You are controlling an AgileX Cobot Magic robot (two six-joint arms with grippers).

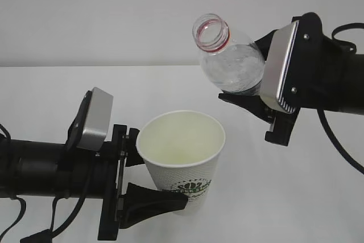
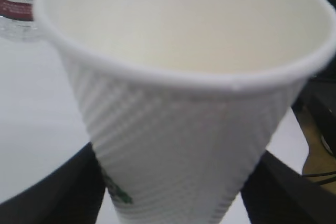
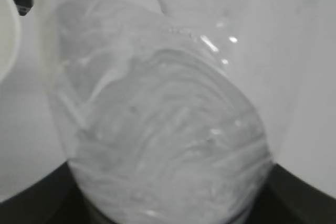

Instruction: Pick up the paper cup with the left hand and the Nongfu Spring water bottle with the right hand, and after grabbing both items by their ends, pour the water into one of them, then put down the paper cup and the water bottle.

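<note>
- left hand [image 1: 149, 183]: jaws clamped on the lower part of the paper cup [image 1: 183, 155], one black finger [image 1: 151, 202] running along the cup's near side, the other behind it
- paper cup held off the desk [image 1: 51, 101], roughly upright with the mouth tipped slightly toward the camera; green logo on the side near the base
- cup interior cream-white, faint yellowish tint low down; can't tell if water is in it
- left wrist view: cup [image 2: 184, 108] fills the frame, ribbed wall, dark fingers [image 2: 47, 192] at both lower corners
- right hand [image 1: 259, 102]: jaws clamped on the body of the Nongfu Spring water bottle [image 1: 230, 61]
- bottle held in the air, above and to the right of the cup, not touching it; open mouth with red neck ring angled up and left
- right wrist view: clear ribbed bottle wall [image 3: 163, 124] up close, dark fingers [image 3: 299, 195] at the bottom corners
- grey block [image 1: 94, 119] on top of left arm, grey block [image 1: 281, 69] on right arm
- white desk under both, plain pale wall [image 1: 114, 9] behind
</note>
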